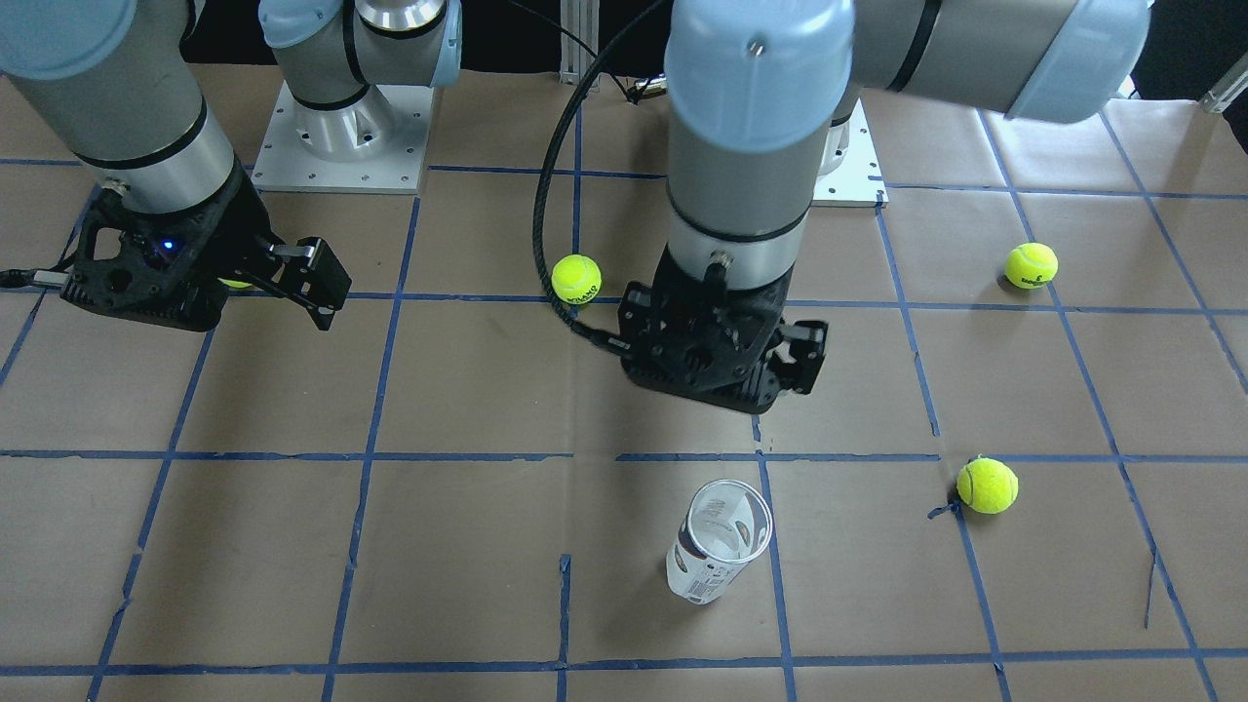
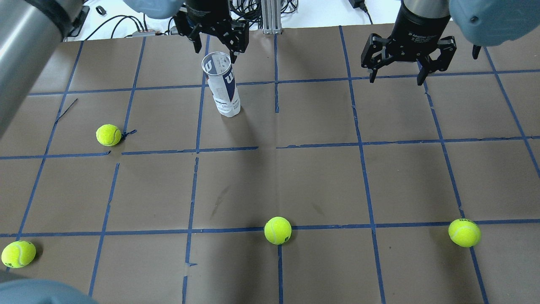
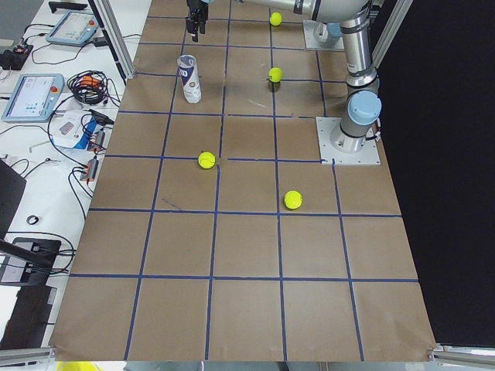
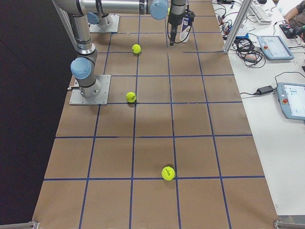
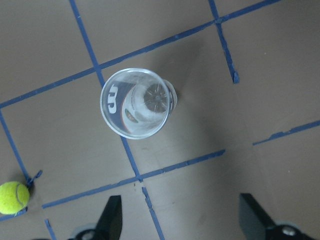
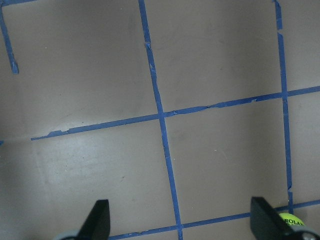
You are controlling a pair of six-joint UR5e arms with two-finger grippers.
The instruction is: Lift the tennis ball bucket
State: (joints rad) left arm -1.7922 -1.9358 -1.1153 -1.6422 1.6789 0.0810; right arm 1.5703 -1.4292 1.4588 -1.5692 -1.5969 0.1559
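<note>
The tennis ball bucket (image 2: 223,86) is a clear tube with a white-and-navy label and a "W" logo. It stands upright and open-topped on the brown paper and looks empty from above in the left wrist view (image 5: 137,102). It also shows in the front view (image 1: 720,541). My left gripper (image 2: 216,47) is open and empty. It hangs above the table close to the tube's top and does not touch it; its fingertips (image 5: 112,215) frame the bottom of its wrist view. My right gripper (image 2: 396,78) is open and empty, far to the tube's right.
Several yellow-green tennis balls lie loose on the table: one (image 2: 108,135) left of the tube, one (image 2: 277,230) near the middle front, one (image 2: 464,232) front right, one (image 2: 18,254) front left. Blue tape lines grid the paper. Cables and tablets lie past the far edge.
</note>
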